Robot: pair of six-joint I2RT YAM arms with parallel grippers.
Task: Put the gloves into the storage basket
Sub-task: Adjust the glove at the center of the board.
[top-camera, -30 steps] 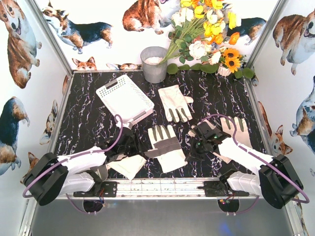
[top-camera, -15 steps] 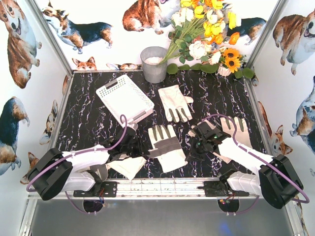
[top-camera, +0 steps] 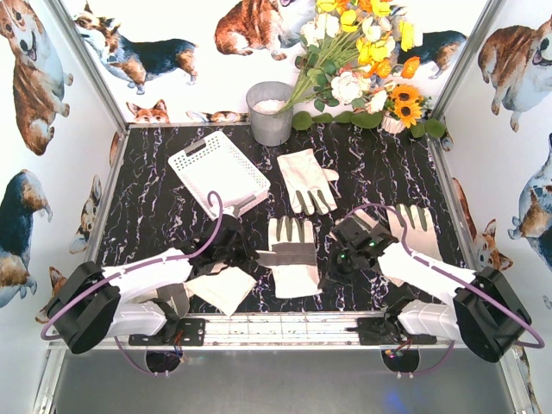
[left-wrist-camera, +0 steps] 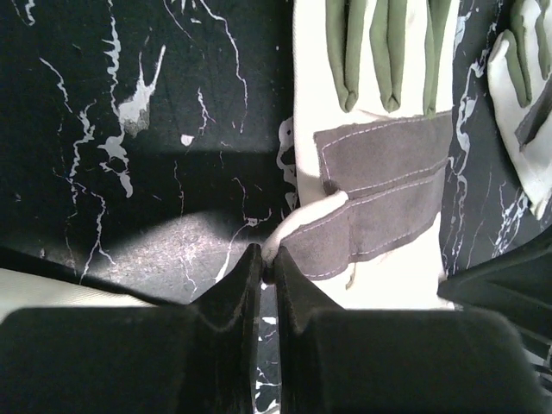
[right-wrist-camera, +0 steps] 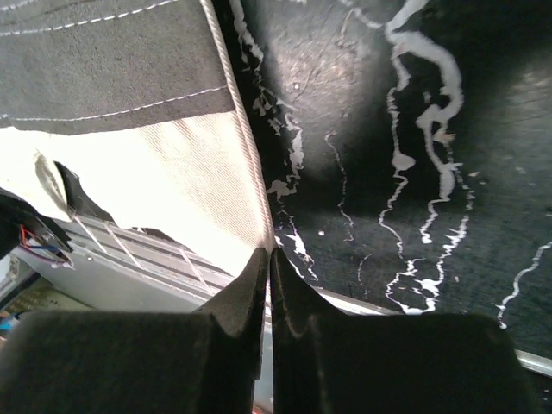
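The centre glove [top-camera: 289, 259] has straightened on the counter [top-camera: 155, 216]; the left end effector [left-wrist-camera: 267, 263] has clamped onto its left edge, and the right end effector [right-wrist-camera: 266, 259] pinches its cuff hem. The storage basket [top-camera: 245, 159] sits upper left of it

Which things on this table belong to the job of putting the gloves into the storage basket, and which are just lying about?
Belong: middle glove, pinched by the left gripper and the right gripper; back glove; right glove; near-left glove; storage basket.
Lying about: grey bucket; flowers.
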